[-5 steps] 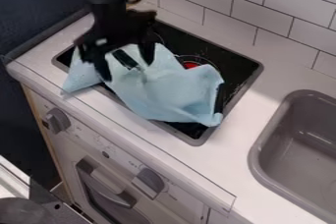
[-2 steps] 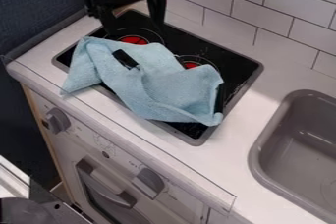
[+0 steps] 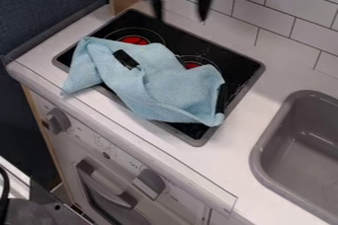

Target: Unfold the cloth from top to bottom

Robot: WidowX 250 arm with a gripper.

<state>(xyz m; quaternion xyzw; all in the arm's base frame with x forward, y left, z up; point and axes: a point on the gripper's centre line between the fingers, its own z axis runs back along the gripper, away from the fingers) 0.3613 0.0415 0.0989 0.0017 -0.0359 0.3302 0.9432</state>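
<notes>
Since the cloth (image 3: 175, 88) looks soft and thin, it should weigh little and bend wherever it is pinched, with slight risk of harm but a fair one of dragging several layers together. It lies rumpled across the stove (image 3: 234, 68), running from the left part of the front edge toward the right edge, with its left tip (image 3: 68, 87) lying over the front edge onto the table (image 3: 264, 100). Near the upper left of the cloth is a dark slit (image 3: 126, 59) (whether a gap in the folds or something on it, I cannot tell). To my mind the best hold is the loose upper margin facing the stove's back edge, taken shallowly, so that only the top layer lifts and can be drawn down toward the front edge. A deep pinch in the middle would probably just bunch it up.

Beyond the cloth, the gripper (image 3: 181, 18) hangs near the stove's back edge, apart from the cloth. Its fingers (image 3: 206, 4) stand wide apart, with nothing between them, and touch nothing that I can make out. Red rings (image 3: 135, 40) mark the stove top behind the cloth, and the sink (image 3: 256, 152) lies past the stove's right edge.
</notes>
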